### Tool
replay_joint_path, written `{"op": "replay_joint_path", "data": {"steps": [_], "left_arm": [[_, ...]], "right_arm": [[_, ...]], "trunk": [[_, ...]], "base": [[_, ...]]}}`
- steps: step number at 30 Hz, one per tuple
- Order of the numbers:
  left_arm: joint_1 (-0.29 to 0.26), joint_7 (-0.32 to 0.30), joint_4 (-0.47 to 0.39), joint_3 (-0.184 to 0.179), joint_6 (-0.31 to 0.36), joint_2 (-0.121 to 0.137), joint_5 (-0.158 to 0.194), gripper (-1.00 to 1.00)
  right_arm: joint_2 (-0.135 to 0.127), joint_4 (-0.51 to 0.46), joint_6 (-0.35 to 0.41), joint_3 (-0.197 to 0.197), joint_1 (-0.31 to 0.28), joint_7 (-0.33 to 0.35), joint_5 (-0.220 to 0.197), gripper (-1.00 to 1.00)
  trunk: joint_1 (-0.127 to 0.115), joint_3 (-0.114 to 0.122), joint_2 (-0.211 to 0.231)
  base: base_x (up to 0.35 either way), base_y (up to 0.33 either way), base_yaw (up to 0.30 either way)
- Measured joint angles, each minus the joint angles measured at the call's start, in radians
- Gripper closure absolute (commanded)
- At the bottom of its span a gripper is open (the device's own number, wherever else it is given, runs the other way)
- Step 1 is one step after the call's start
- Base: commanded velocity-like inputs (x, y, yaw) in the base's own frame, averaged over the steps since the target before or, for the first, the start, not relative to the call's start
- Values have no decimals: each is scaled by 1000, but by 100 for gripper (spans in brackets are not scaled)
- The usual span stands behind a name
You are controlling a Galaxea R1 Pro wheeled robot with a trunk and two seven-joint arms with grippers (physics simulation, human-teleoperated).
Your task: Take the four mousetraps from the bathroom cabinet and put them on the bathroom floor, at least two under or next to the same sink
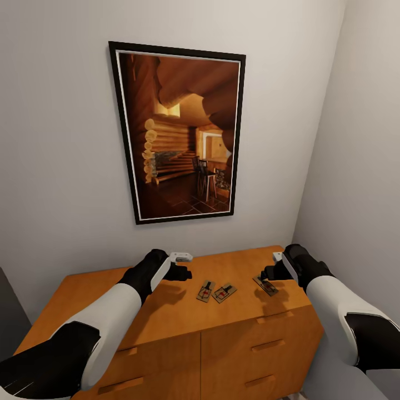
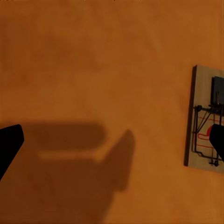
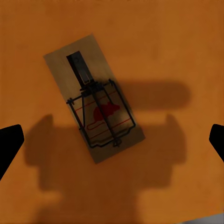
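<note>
The orange-brown cabinet [image 1: 111, 289] stands against the wall below me. Three mousetraps lie flat on its top: two side by side [image 1: 205, 290] [image 1: 224, 293] near the middle and one [image 1: 266, 285] to the right. My left gripper [image 1: 180, 272] hovers open above bare wood, just left of the pair; in the left wrist view one mousetrap [image 2: 205, 119] lies beside one of the fingertips [image 2: 9, 144]. My right gripper [image 1: 270, 272] hangs open directly over the right mousetrap [image 3: 93, 95], which lies at a slant between its spread fingertips [image 3: 9, 144].
A large black-framed picture [image 1: 180, 133] of a log interior hangs on the wall above the cabinet. A side wall [image 1: 355, 166] closes in on the right. Drawers with bar handles [image 1: 266, 344] face me. A dark grey surface [image 1: 8, 311] shows at far left.
</note>
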Motion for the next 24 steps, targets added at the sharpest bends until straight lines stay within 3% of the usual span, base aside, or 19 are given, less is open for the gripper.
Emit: {"op": "replay_joint_path", "data": {"steps": [11,24], "left_arm": [[0,0,-2,0,1,-1,0,-100],[0,0,0,0,0,0,0,-100]], "right_arm": [[0,0,-1,0,0,-1,1,-100],[0,0,-1,-1,0,-1,1,-100]], "trunk": [[0,0,0],[0,0,0]], "base": [[9,0,0],[94,0,0]]}}
